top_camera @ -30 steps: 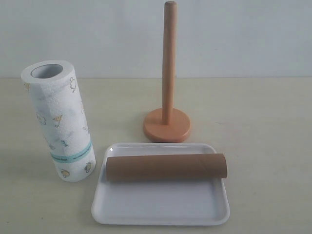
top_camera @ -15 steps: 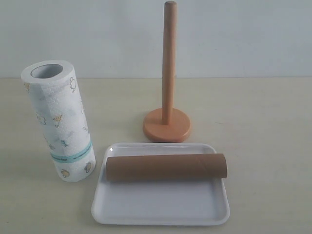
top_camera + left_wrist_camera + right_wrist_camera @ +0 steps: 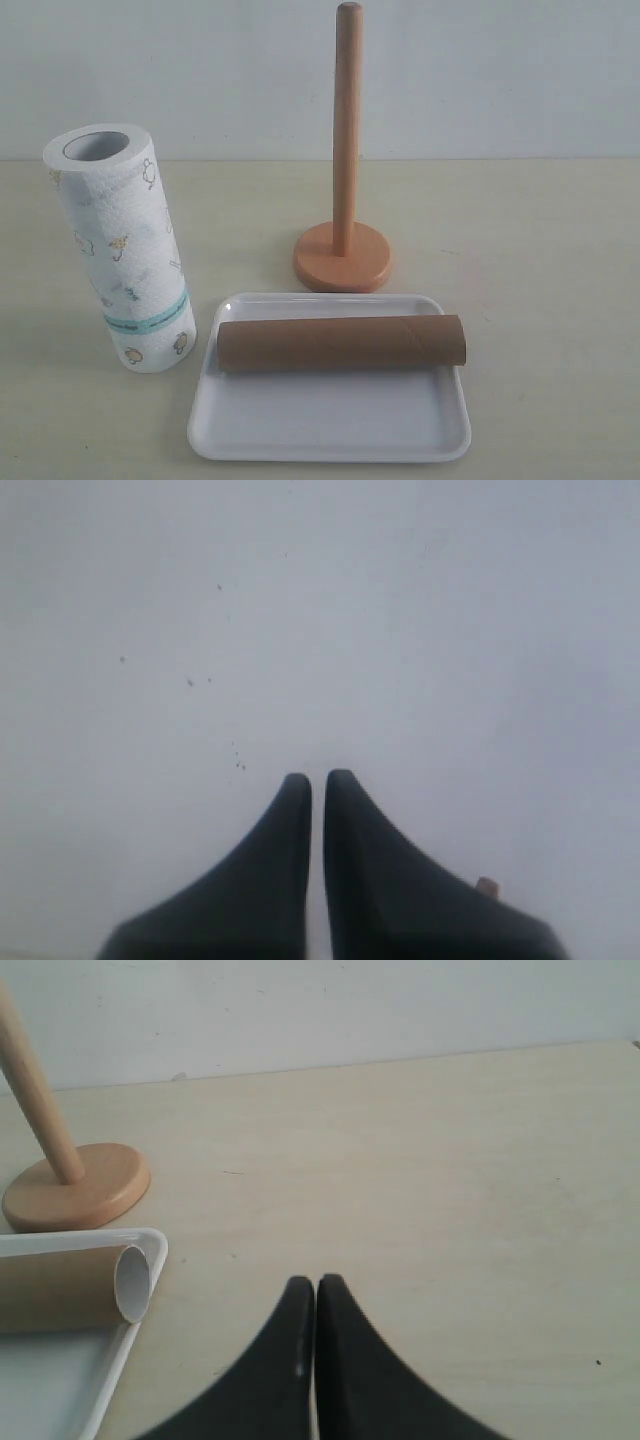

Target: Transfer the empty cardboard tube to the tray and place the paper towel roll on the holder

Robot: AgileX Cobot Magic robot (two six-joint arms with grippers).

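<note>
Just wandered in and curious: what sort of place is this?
Likely a staged test bench, not a kitchen: a pale table against a plain white wall, holding only a paper towel roll, a wooden holder and a cardboard tube on a tray.

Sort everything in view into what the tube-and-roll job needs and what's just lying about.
Job: cardboard tube, lying in the tray; paper towel roll, upright beside it; holder, dowel bare.
Lying about: only the table and the wall behind.
</note>
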